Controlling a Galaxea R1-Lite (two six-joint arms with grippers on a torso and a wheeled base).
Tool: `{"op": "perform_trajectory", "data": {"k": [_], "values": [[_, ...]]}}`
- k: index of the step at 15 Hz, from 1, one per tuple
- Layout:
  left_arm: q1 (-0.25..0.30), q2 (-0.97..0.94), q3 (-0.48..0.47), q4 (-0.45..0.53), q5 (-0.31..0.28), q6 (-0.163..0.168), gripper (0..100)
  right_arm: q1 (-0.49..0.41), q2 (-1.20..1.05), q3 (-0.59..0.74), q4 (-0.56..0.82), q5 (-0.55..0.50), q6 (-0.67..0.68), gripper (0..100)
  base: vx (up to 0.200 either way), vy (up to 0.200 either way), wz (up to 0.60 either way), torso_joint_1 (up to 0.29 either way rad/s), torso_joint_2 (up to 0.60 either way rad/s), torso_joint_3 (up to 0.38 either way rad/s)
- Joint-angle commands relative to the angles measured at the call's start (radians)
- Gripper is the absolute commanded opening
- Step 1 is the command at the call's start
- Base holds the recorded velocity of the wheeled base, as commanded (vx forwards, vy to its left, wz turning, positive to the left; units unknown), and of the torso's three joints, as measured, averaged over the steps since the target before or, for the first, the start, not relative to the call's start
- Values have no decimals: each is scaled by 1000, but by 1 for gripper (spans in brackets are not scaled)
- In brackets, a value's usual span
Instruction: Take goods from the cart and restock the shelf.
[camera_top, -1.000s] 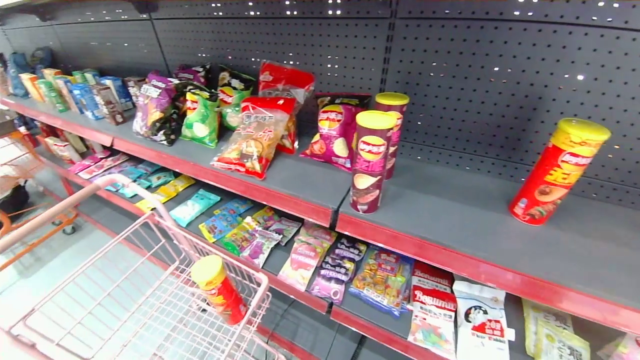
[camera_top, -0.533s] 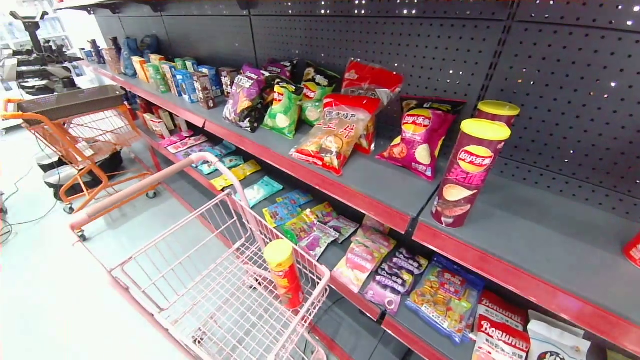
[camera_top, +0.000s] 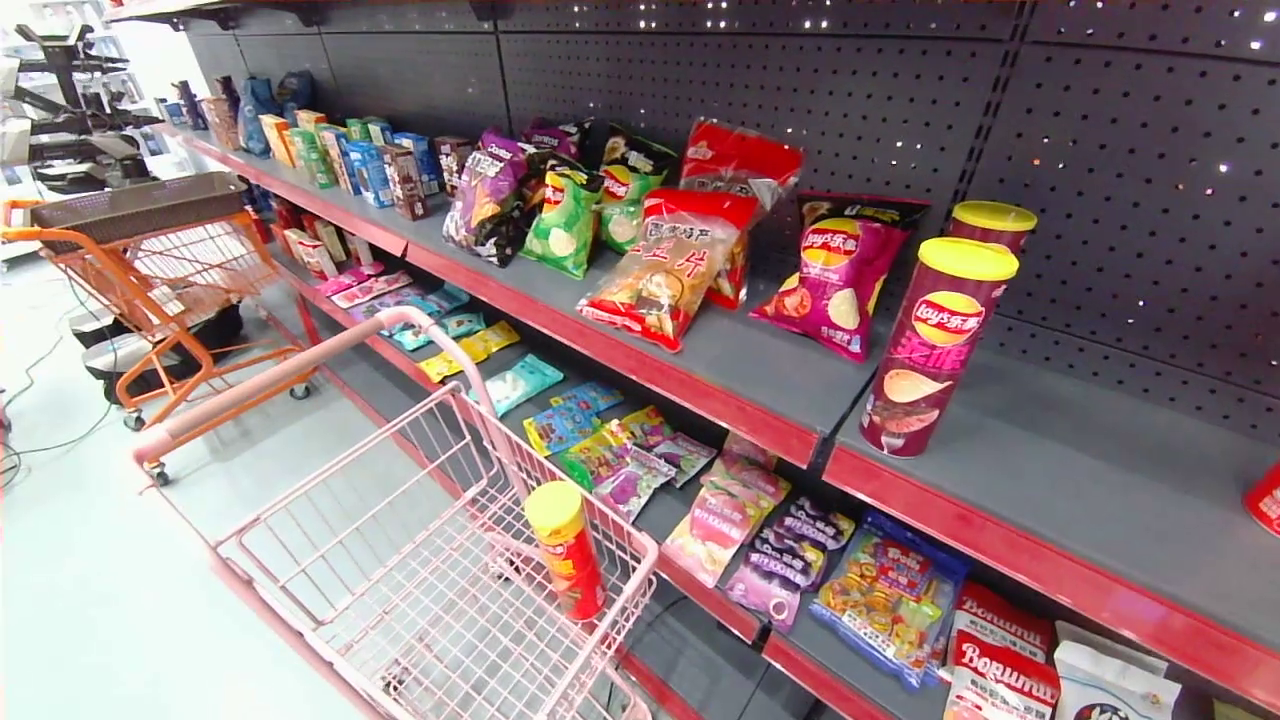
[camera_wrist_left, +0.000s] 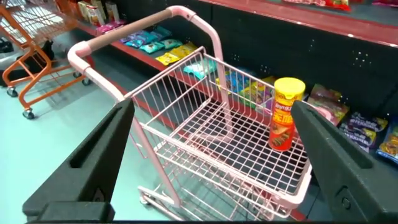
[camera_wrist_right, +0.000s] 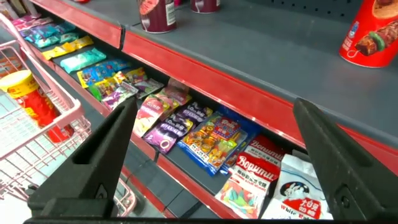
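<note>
Two carts (camera_top: 330, 345) (camera_top: 150, 290), two maroon cans (camera_top: 935, 350) (camera_top: 990, 225), two red cans (camera_top: 568, 550) (camera_wrist_right: 367, 31), many bags (camera_top: 840, 275)

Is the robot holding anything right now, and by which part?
Nothing is held. The left gripper is open above the pink cart, where the red can stands untouched; the right gripper is open by the shelf.

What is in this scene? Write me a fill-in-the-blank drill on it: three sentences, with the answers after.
1. The red can standing in the pink cart has a ____ lid.
2. The purple cans on the upper shelf number ____.
3. The farther cart, beyond the pink one, is coloured ____.

Missing words: yellow; two; orange.
</note>
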Motion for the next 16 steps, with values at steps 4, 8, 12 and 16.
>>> {"op": "perform_trajectory", "data": {"k": [4, 8, 12, 16], "values": [[1, 1, 0, 0, 0, -1, 100, 1, 0, 0, 0, 0, 0, 100, 0, 0, 0, -134, 332, 190], [1, 1, 0, 0, 0, -1, 100, 1, 0, 0, 0, 0, 0, 100, 0, 0, 0, -145, 366, 220], [1, 1, 0, 0, 0, -1, 100, 1, 0, 0, 0, 0, 0, 100, 0, 0, 0, -162, 426, 259], [1, 1, 0, 0, 0, -1, 100, 1, 0, 0, 0, 0, 1, 100, 0, 0, 0, -193, 544, 341]]}}
